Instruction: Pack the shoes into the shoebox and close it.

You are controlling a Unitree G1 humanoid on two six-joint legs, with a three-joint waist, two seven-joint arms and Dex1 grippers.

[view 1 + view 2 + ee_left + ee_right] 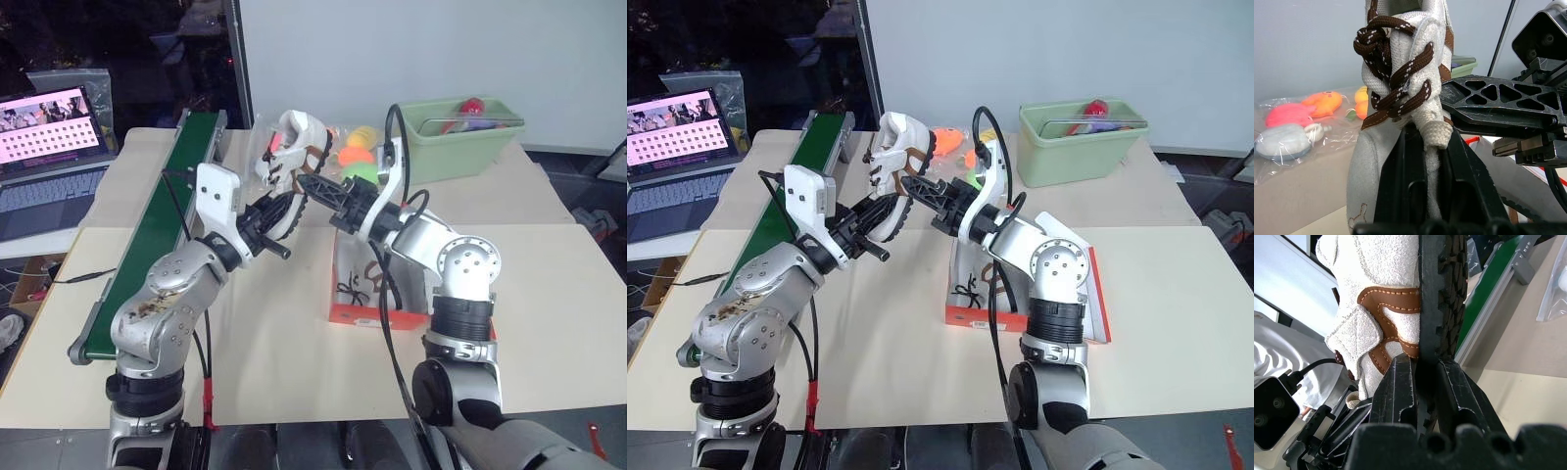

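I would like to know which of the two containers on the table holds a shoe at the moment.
The red-orange shoebox near the right arm: a dark-laced shoe lies inside. The pale green bin at the far side holds coloured items instead.

I see one shoe (pixel 291 162) up in the air above the table (pixel 274 323), between my left gripper (pixel 284 211) and right gripper (pixel 306 182). Shoebox (pixel 364 315) on the table below, to the right, second shoe (pixel 972 289) inside it. Conveyor (pixel 162 215) left, laptop (pixel 54 147) further left. Bagged toys (pixel 355 147) behind, bin (pixel 460 137) back right.
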